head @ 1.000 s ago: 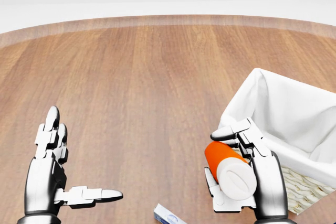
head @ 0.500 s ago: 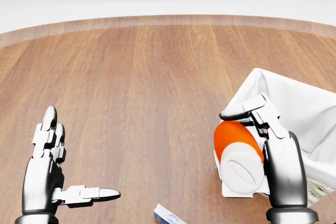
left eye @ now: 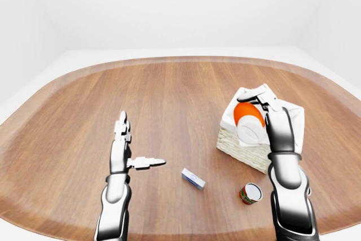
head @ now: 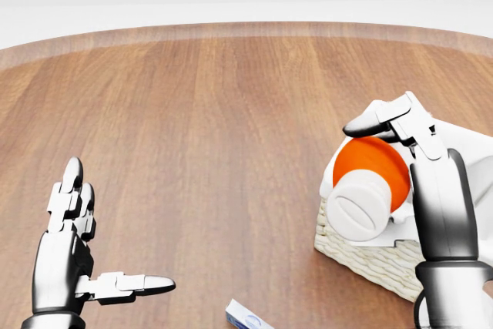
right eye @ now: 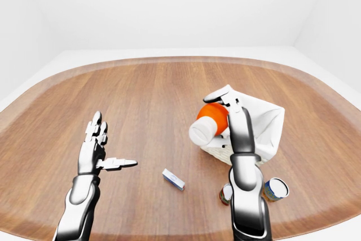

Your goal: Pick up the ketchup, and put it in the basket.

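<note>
The ketchup (head: 376, 162) is an orange bottle with a white cap, lying tilted with the cap toward the bottom left of the head view. My right hand (head: 394, 138) is shut on it and holds it over the near left corner of the basket (head: 368, 256). The basket is wicker with a white cloth lining (right eye: 265, 118) and stands at the right of the table. The bottle and hand hide most of the basket's inside in the head view. My left hand (head: 114, 230) is open and empty at the lower left, above the table.
A small white and blue box (left eye: 193, 179) lies on the wooden table (left eye: 169, 100) between my hands. A red can (left eye: 250, 193) lies below the basket in the left-eye view, and a second can (right eye: 276, 188) shows to its right only in the right-eye view.
My right hand has lifted the ketchup up and to the right, from beside the basket to over its near corner. The left hand has hardly moved.
</note>
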